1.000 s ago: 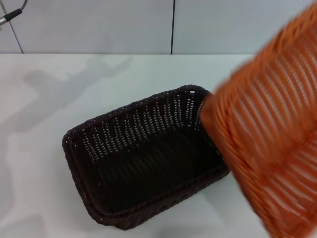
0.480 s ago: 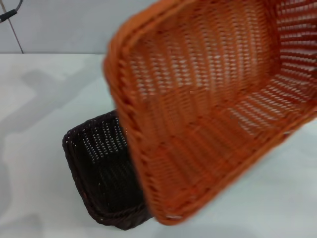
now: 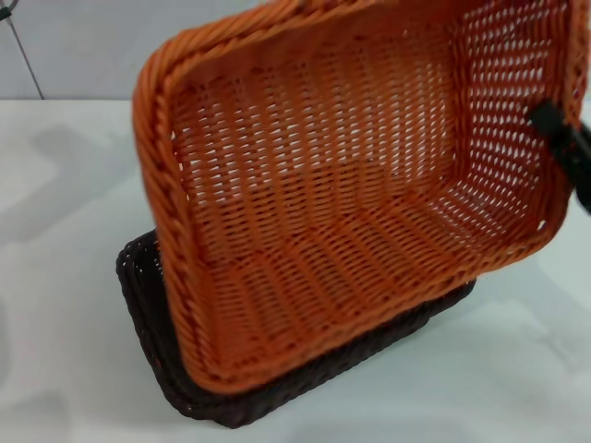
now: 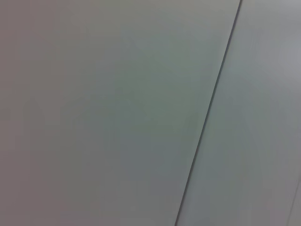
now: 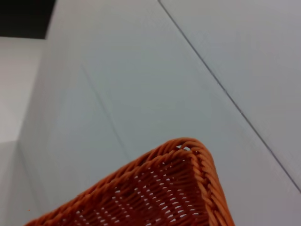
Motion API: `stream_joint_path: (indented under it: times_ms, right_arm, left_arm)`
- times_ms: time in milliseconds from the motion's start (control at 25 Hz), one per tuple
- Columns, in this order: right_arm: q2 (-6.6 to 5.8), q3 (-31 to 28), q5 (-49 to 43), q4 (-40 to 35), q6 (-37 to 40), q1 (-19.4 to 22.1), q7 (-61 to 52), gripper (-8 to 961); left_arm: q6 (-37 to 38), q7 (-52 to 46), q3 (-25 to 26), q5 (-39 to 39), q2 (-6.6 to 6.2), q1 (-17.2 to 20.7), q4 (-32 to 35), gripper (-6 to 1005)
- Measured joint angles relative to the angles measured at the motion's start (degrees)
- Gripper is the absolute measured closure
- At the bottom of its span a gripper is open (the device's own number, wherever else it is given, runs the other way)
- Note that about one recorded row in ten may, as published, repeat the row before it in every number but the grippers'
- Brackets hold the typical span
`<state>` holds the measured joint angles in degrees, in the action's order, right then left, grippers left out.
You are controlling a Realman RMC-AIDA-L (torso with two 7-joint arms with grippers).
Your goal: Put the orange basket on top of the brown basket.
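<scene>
The orange basket (image 3: pixel 332 221) hangs tilted in the air, its open side facing me, and fills most of the head view. Its low edge is over the brown basket (image 3: pixel 138 286), which stands on the white table with only its left end and front rim showing. My right gripper (image 3: pixel 550 125) is shut on the orange basket's right rim at the right edge of the head view. A corner of the orange basket (image 5: pixel 164 188) shows in the right wrist view. My left gripper is out of view; its wrist view shows only wall.
The white table (image 3: pixel 65 185) stretches to the left and to the front right (image 3: pixel 517 369). A pale panelled wall (image 3: pixel 83 46) stands behind it. A dark cable (image 3: pixel 9 14) shows at the top left corner.
The orange basket has swung in from the right and leftward, from beside the brown basket to over it. It now hides most of the brown basket.
</scene>
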<state>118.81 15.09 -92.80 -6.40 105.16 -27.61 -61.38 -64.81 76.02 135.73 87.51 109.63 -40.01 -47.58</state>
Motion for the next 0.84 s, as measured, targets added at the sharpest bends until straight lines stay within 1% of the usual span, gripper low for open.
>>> stream_joint_path:
  times_ms: [40,240,320,400,640,840]
  right_arm:
    - [0.01,0.33,-0.1,1.63,-1.29,-0.05,1.62,753]
    - [-0.03,1.71,-0.6,2.39,-4.34,-0.38,1.41,746]
    - [-0.19,2.95,-0.89,2.19,-6.35,-0.72,-0.47,743]
    - [-0.26,4.19,-1.17,1.67,-10.22,-1.09,-3.98,740]
    - [-0.28,4.36,-1.1,0.84,-10.22,-0.47,-5.06,732]
    - [-0.38,4.71,-1.33,-2.84,-9.96,-0.32,-8.26,732]
  left_arm:
    - [0.0,0.0,0.0,0.0,0.0,0.0,0.0,137]
    - [-0.19,-0.17,-0.84,-0.24,-0.2,0.1,0.04,137]
    - [-0.43,-0.23,-0.84,-0.28,-0.13,0.15,0.04,137]
    - [-0.78,-0.25,-0.84,-0.32,0.13,0.1,-0.1,137]
    - [-0.8,-0.26,-0.83,-0.36,0.3,-0.03,-0.23,137]
    - [-0.44,-0.09,-0.36,-0.41,0.74,-0.42,-0.05,137]
